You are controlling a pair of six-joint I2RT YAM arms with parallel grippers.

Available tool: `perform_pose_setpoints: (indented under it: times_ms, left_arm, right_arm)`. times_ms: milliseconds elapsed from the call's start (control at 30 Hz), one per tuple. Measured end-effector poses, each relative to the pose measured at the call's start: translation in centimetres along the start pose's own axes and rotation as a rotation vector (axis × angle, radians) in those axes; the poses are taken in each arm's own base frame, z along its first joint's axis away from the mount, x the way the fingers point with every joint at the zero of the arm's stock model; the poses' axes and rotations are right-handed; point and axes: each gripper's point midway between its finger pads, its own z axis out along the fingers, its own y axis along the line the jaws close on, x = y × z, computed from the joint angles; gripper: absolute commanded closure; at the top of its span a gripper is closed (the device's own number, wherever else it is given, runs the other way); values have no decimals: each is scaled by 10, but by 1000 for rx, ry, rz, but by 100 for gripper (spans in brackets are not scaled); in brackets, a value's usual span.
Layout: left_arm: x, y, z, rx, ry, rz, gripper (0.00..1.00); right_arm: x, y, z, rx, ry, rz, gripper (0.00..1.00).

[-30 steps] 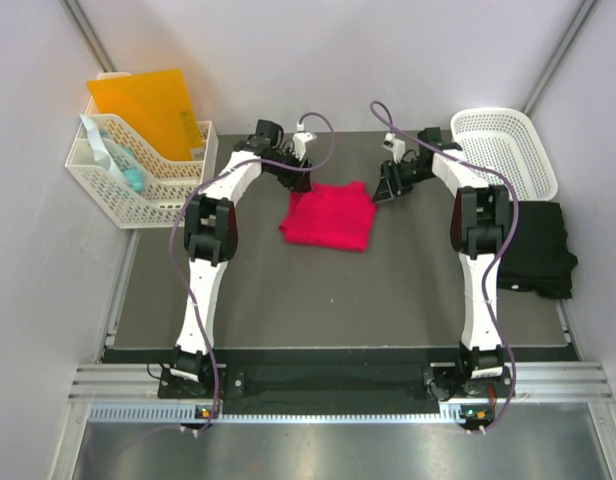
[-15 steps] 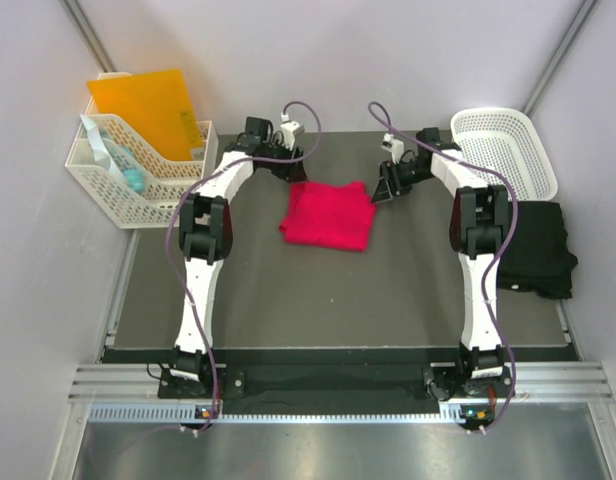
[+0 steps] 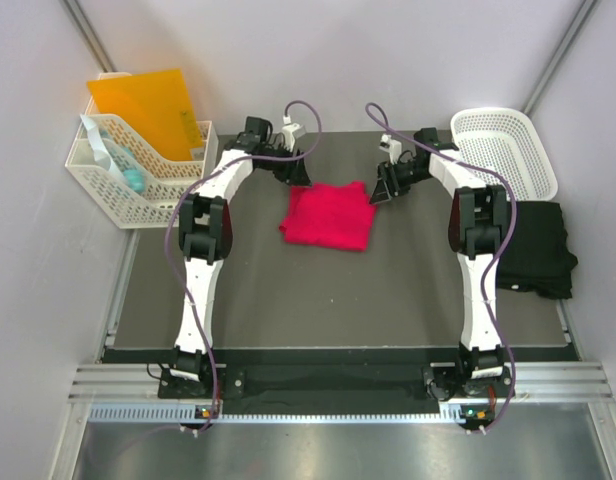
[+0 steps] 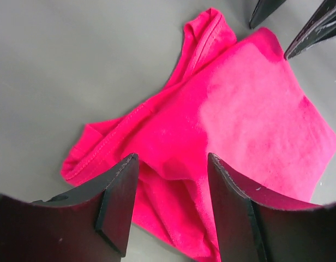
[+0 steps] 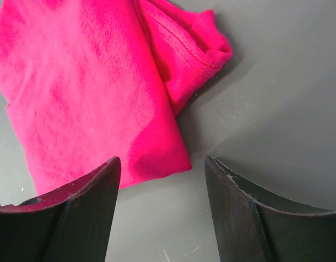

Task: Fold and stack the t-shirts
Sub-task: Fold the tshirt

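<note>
The pinkish-red t-shirt lies folded into a small square at the back middle of the dark table. It also shows in the left wrist view and the right wrist view. My left gripper is open and empty, just above the shirt's far left corner, its fingers apart over the cloth. My right gripper is open and empty at the shirt's far right corner, its fingers apart around it. The black t-shirt lies crumpled at the table's right edge.
A white lattice basket stands at the back right. A white rack holding an orange folder and pale blue things stands at the back left. Grey walls close in on both sides.
My left gripper has lifted off the red shirt's far left corner. The right gripper and the shirt have hardly moved.
</note>
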Motion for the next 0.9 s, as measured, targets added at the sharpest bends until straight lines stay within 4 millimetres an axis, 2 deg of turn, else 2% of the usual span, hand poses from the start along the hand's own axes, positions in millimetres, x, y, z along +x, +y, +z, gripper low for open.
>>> perform_pose_setpoints:
  times_ms: [533, 800, 900]
  left_arm:
    - [14, 5, 2, -6, 38, 15, 42]
    - [32, 15, 15, 1, 64, -10, 42]
    - [31, 14, 18, 7, 61, -10, 42]
  right_arm:
    - [0, 0, 0, 1, -1, 3, 36]
    - [0, 0, 0, 0, -1, 4, 36]
    - [0, 0, 0, 0, -1, 5, 37]
